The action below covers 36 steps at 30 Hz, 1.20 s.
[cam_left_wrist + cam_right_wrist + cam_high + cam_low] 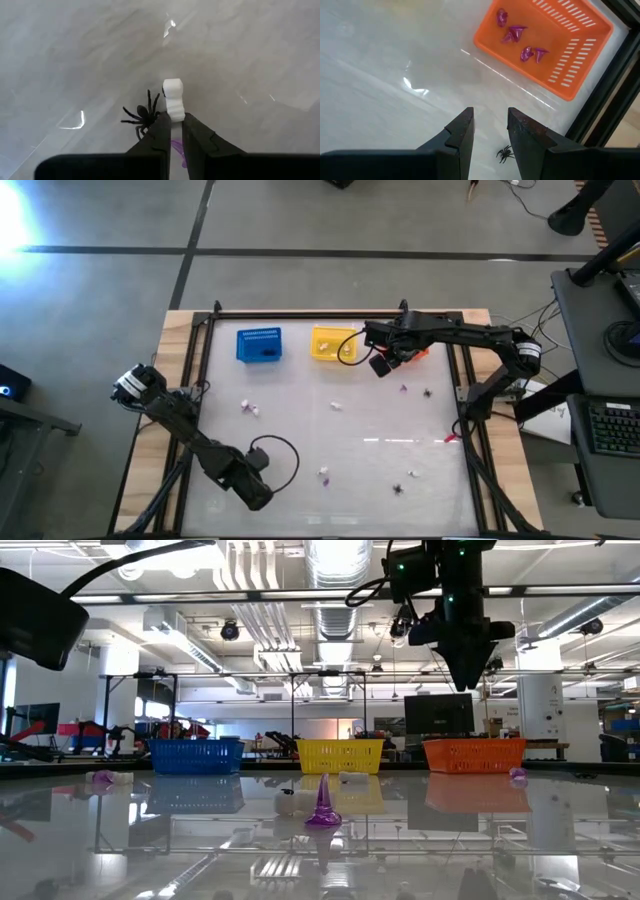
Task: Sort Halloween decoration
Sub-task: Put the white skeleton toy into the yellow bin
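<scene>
Tiny trinkets lie scattered on the table: white ones point(336, 405), purple ones point(404, 388) and black spiders point(398, 488). My right gripper point(490, 117) hangs open and empty above the table, pointing down, beside the orange-red basket point(545, 45). That basket holds several purple trinkets point(512, 34). A spider point(505, 153) lies on the table below the right fingers. My left gripper point(174, 125) is at the table's near left, fingers a narrow slit apart. A white trinket point(173, 99) shows just past its tips, a spider point(141, 117) beside it, and a purple piece point(178, 150) through the slit. My left gripper has the white trinket's near end point(174, 118) right at its fingertips. I cannot tell whether they touch it or whether it lies on the table below them.
A blue basket point(259, 345) and a yellow basket point(333, 343) stand in a row with the orange-red one along the table's far edge. A purple cone point(322, 805) stands upright near the table's near edge. A dark frame point(300, 313) borders the table.
</scene>
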Available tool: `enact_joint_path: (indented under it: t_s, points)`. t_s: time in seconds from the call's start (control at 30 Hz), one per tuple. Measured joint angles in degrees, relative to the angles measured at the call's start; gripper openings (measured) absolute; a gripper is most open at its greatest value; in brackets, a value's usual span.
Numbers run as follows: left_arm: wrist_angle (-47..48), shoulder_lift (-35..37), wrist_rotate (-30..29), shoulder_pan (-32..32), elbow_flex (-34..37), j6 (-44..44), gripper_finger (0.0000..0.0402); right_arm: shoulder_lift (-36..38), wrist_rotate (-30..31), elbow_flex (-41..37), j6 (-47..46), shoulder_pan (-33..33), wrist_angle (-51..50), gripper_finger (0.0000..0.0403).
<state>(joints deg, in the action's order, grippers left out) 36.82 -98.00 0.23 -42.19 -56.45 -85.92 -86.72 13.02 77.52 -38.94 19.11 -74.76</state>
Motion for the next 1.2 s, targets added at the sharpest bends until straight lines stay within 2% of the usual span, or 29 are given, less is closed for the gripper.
enact_joint_path:
  t_s: [0.37,0.7,1.03,1.2]
  points:
    - [-1.1,3.8,0.2,0.0,0.0,3.9,0.0,0.0,0.0,0.0,0.1,0.0,0.0,0.0112]
    - [-0.3,9.6,-5.8,0.1,0.0,6.4,0.0001,0.0,0.0,0.0,0.1,0.0,0.0,0.0112]
    - [3.4,8.2,-6.9,0.1,0.0,9.1,0.0,0.0,0.0,0.0,0.1,0.0,0.0,0.0112]
    - [3.6,8.2,-7.1,0.1,0.0,10.1,0.0019,0.0,0.0,0.0,0.1,0.0,0.0,0.0112]
